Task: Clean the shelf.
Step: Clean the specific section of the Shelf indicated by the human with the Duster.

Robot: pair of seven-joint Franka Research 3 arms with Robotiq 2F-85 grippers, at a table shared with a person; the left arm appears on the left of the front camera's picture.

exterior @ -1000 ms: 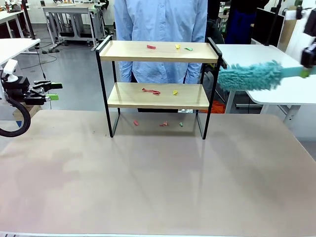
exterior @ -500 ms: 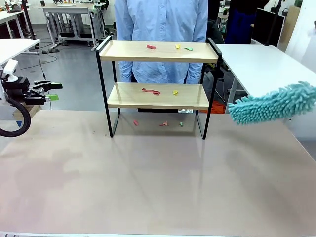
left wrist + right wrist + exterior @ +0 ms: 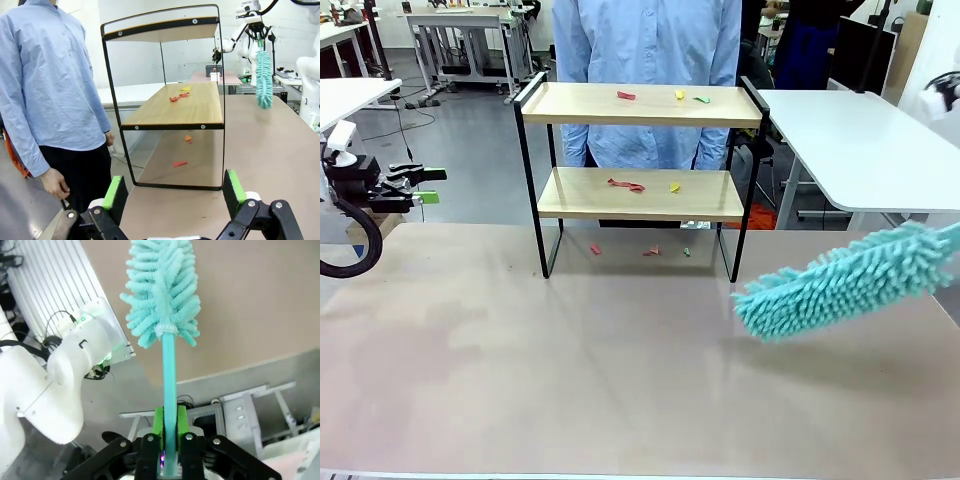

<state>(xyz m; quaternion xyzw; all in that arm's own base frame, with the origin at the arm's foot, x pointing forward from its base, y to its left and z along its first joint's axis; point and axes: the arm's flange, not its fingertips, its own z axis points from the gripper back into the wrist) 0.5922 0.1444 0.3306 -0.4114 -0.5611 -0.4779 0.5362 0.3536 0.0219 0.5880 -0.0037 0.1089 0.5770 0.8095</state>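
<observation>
Right gripper [image 3: 169,422] is clamped on the duster [image 3: 840,280] handle; the head is pointed left toward the shelf [image 3: 580,105], near its right leg.

A wide beige tabletop [image 3: 620,380] fills the foreground, a white table [image 3: 860,140] stands beyond it at the right and another white table's corner [image 3: 350,92] at the left, with glossy grey floor [image 3: 470,150] and metal-legged workbenches [image 3: 470,17] farther back
</observation>
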